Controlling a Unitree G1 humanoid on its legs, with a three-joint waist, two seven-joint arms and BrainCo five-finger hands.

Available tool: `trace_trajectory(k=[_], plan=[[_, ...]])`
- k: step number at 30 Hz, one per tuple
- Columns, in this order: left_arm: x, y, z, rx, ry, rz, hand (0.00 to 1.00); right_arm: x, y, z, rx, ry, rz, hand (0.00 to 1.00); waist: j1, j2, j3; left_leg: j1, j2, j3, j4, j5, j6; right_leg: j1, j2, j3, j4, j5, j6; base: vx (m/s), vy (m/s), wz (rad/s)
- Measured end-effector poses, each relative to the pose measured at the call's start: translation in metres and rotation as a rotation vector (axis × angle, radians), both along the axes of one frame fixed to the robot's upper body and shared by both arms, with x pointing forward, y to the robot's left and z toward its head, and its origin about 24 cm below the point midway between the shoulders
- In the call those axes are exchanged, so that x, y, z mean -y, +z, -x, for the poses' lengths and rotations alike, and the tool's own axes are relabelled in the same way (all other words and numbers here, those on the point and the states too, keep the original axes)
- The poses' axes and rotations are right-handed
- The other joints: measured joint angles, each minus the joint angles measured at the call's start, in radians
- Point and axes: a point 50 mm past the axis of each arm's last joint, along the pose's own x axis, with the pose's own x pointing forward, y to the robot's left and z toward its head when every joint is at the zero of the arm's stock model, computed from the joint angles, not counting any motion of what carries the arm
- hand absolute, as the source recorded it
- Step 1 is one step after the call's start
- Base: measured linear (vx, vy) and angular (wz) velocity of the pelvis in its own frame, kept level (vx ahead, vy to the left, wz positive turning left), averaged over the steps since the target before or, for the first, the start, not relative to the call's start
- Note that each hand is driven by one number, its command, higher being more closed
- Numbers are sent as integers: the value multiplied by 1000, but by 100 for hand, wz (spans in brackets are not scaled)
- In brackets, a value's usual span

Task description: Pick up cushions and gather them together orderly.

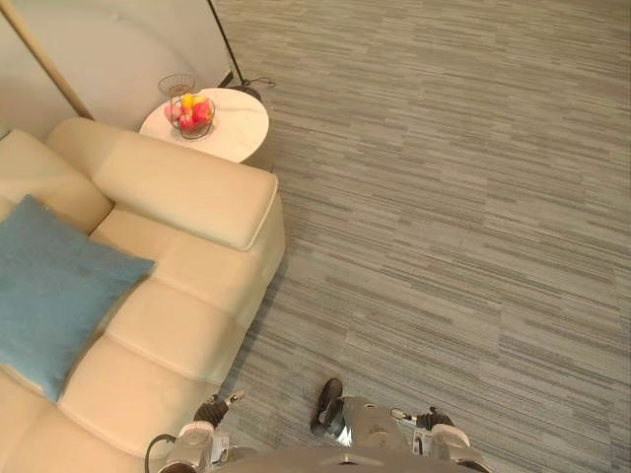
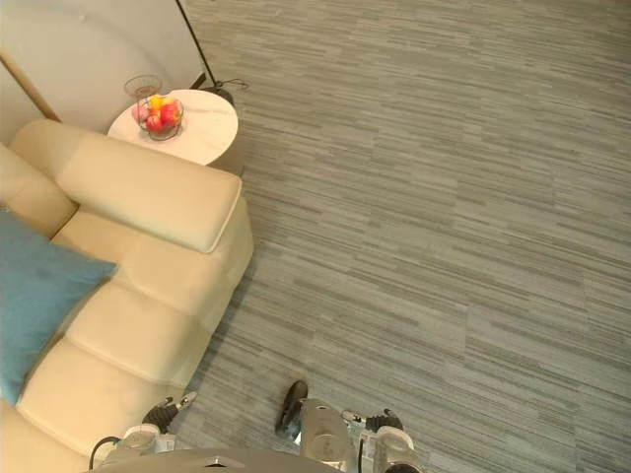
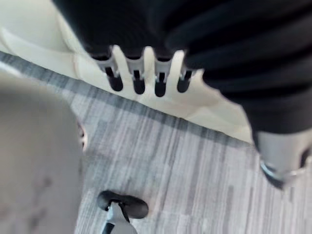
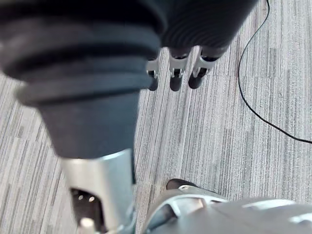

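Two hands, both empty. Left hand point(image 3: 138, 78) has fingers straight and relaxed, side by side, touching nothing, hanging over the carpet floor point(image 1: 444, 197) just beside the sofa front. Right hand point(image 4: 175, 73) is the same, loose fingers over bare floor. One cream sofa point(image 1: 187, 296). One blue cushion point(image 1: 49, 296) lies on its seat, well apart from both hands, one corner pointing toward the armrest, no clear long axis. One round white counter point(image 1: 237, 128) carries one fruit bowl point(image 1: 192, 113).

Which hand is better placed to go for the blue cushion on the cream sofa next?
Left, probably. The left hand hangs open beside the cream leather sofa, where the blue square cushion lies. The right hand hangs over striped grey carpet, farther away.
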Motion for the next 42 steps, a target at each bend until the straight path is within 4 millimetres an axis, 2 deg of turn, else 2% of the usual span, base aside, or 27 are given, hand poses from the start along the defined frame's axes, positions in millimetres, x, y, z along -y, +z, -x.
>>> trace_trajectory(k=[2,4,6,9,11,14,19,21,24,28,32,36,38,39,40,42], plan=[[3,2,-6,20,-2,7,0,-1,0,-3,1,1,-2,0,10,6,17,-65,-72,-183,21,-62,-19,41,36,73,-27,1,-2,39,-26,-105],[3,3,-9,32,-3,7,0,-2,-1,0,-11,-2,-7,0,16,0,23,-120,-123,-264,-35,-82,-10,76,55,131,-51,-1,-6,41,25,-101],[4,4,-11,42,1,10,0,-1,-2,5,-21,-13,-8,0,22,1,24,-166,-161,-344,-120,-81,-12,88,64,189,-61,0,-4,43,35,-97],[7,5,-13,61,25,28,0,0,-4,13,-32,-30,-8,0,38,8,23,-223,-224,-559,-280,-54,-23,98,84,288,-78,9,10,71,74,-116],[7,6,-14,66,34,30,0,0,-5,16,-35,-35,-5,0,47,11,21,-219,-237,-684,-327,-35,-9,97,103,345,-77,16,21,128,127,-149],[4,5,-12,59,61,28,0,-4,-5,18,-18,-63,-17,0,45,8,17,-146,-232,-612,-380,62,5,94,113,434,-51,13,34,142,163,-126],[2,4,-10,47,61,24,0,-7,-7,24,-28,-75,-29,0,47,-15,-1,-92,-241,-464,-432,61,27,72,95,521,-54,30,86,183,198,-81],[0,3,-8,40,61,19,0,-7,-8,27,-36,-72,-34,0,48,-16,-2,-55,-260,-443,-437,60,28,91,96,571,-57,34,97,196,151,-80],[0,2,-6,33,61,19,0,-7,-8,26,-41,-55,-32,0,54,-12,-6,-11,-265,-408,-439,61,29,98,93,571,-50,44,114,95,59,-85],[2,2,-5,25,44,19,0,-8,-10,30,-62,-56,-38,0,44,-17,-10,-10,-281,-409,-439,61,30,101,74,510,-80,50,109,-9,3,-23],[0,1,-4,17,41,15,0,-7,-11,34,-76,-59,-37,0,48,-15,-15,-9,-283,-456,-449,61,30,149,71,487,-173,99,96,-36,22,21],[-1,0,-2,12,33,26,0,-7,-11,33,-74,-58,-35,0,49,-13,-20,5,-280,-467,-492,51,48,183,83,506,-276,165,93,-68,50,-7],[-2,1,-2,14,34,25,0,-4,-8,26,-58,-53,-27,0,55,-16,-20,5,-271,-412,-503,40,63,172,92,538,-316,180,90,-132,42,-63],[-1,1,-3,15,33,26,0,-4,-8,24,-51,-52,-26,0,60,-13,-21,5,-263,-382,-506,40,64,162,86,497,-319,160,77,-170,21,-113],[0,1,-3,16,29,28,0,-2,-6,19,-36,-48,-21,0,63,12,-15,-7,-240,-318,-509,39,66,141,63,331,-280,129,42,-103,-6,-144],[-2,2,-6,20,2,13,0,-6,-4,8,-13,-34,-26,0,64,9,-17,7,-213,-208,-518,40,62,87,-30,38,-124,68,39,-23,-39,-157]])
